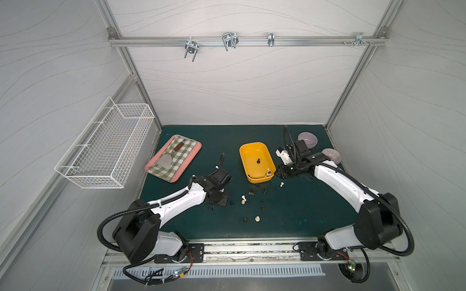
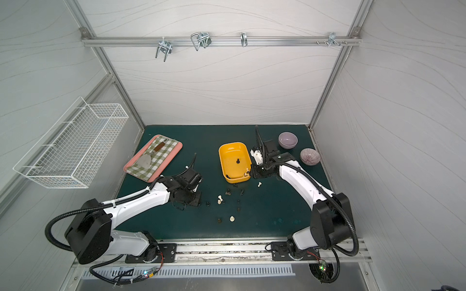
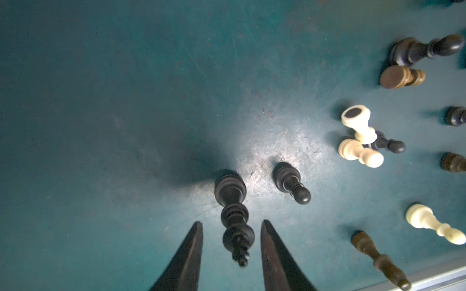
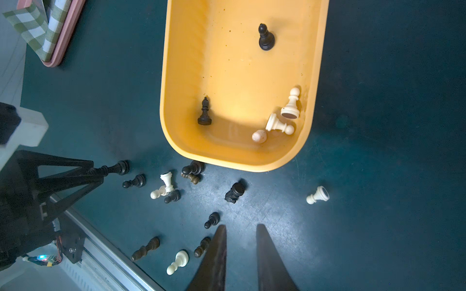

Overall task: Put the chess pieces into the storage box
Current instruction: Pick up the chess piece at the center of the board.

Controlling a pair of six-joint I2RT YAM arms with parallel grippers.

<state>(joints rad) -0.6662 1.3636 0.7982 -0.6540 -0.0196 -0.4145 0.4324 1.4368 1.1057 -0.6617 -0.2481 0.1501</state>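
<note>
Left gripper, tall black chess piece between

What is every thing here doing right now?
storage box: holds a few pieces, black and white
black king: between the left jaws, not squeezed yet
left jaws: open
right jaws: open, empty
other chess pieces: scattered on the mat
pink tray: holds checked cloth and spatula

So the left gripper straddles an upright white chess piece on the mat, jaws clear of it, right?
Wrong colour: the left wrist view shows the chess piece straddled by the left gripper is black, not white. It is upright on the mat, jaws clear of it.
</note>
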